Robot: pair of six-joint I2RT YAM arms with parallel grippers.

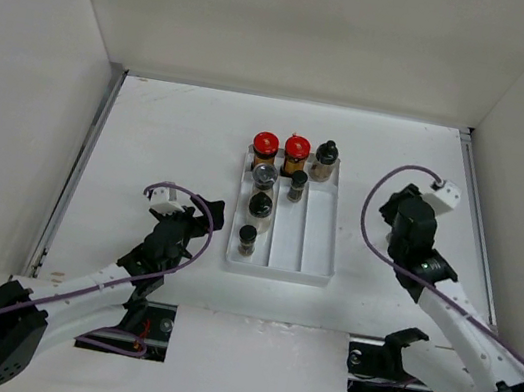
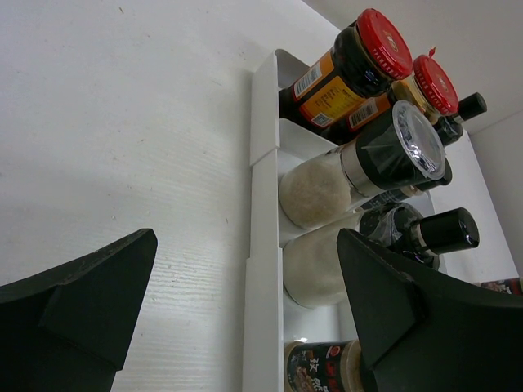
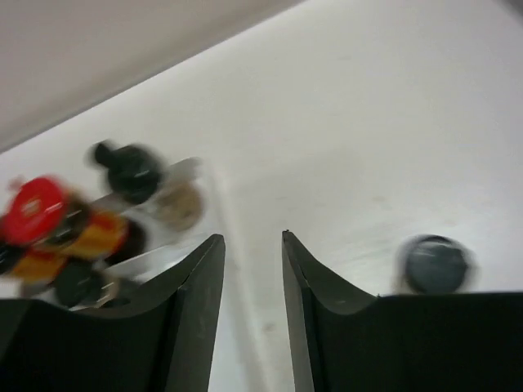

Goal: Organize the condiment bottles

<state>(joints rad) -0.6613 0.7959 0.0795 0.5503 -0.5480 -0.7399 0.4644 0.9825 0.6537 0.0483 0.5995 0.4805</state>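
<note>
A white divided tray (image 1: 322, 229) holds the condiment bottles. Two red-capped amber jars (image 1: 266, 145) (image 1: 298, 149) and a black-capped jar (image 1: 325, 159) stand at its far end. The silver-topped clear shaker (image 1: 265, 175), a black-capped jar (image 1: 260, 205) and a small dark jar (image 1: 247, 240) fill the left lane, with another small jar (image 1: 298, 185) in the middle lane. My left gripper (image 1: 197, 227) is open and empty, just left of the tray, its jaws clear of the tray wall (image 2: 263, 269). My right gripper (image 1: 394, 207) is to the right of the tray, its jaws a little apart and empty (image 3: 252, 238).
White walls enclose the table on three sides. The tray's right lane (image 1: 320, 237) holds only the far black-capped jar. A blurred dark round thing (image 3: 433, 263) lies on the table near my right fingers; I cannot tell what it is.
</note>
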